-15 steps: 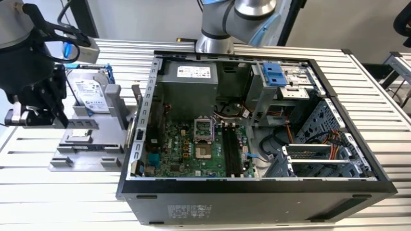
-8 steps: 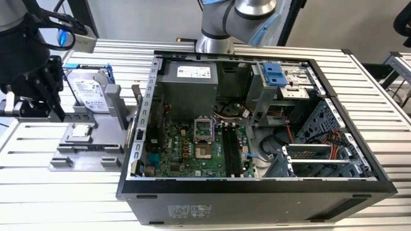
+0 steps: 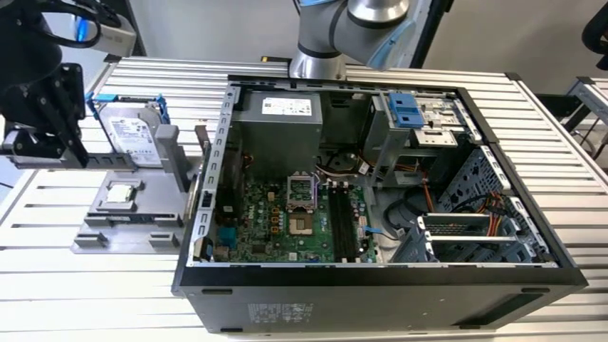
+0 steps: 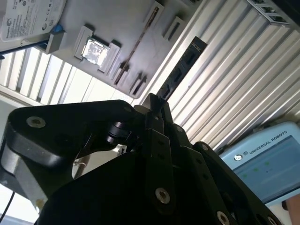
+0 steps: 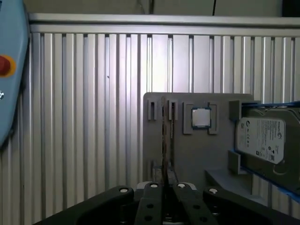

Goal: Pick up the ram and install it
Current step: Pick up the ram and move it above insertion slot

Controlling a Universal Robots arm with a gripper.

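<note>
First wrist view. Looks down past the gripper [image 5: 165,186]: black, jointed, dotted with bright screw heads. Pinches the ram [image 5: 164,140], met here edge-on as a thin brownish line running straight out from between the fingertips. Further off, a grey moulded holder [image 5: 187,154] with small slotted blocks, carrying a square silver chip [image 5: 202,117] in a recess and a silver hard drive [image 5: 261,140] in a blue frame. Under it all, a table [image 5: 84,117] of ribbed aluminium slats. At the edge, a pale blue pendant [image 5: 9,70] with a red button.

Second wrist view. Turns the same strip flat-on: ram [image 4: 183,68] long, narrow and dark, with a row of chips and a small label at the far end. Sticks out past the fingertips, middle clamped between them, jaws pressed together on the board. Again holder [image 4: 122,30], glinting chip [image 4: 95,49], a corner of the hard drive [image 4: 28,16] and the pendant [image 4: 267,159].

Exterior view. Adds an open computer case [image 3: 380,278] of black sheet metal, lying on its side on the table [image 3: 95,299]. Inside, a green motherboard [image 3: 275,221], long black slots [image 3: 340,221] side by side, and a grey power supply [image 3: 275,121]. Places the gripper at the exterior view's left, above the holder [image 3: 119,219] and apart from the case. Hard drive [image 3: 128,135] upright on the holder.
</note>
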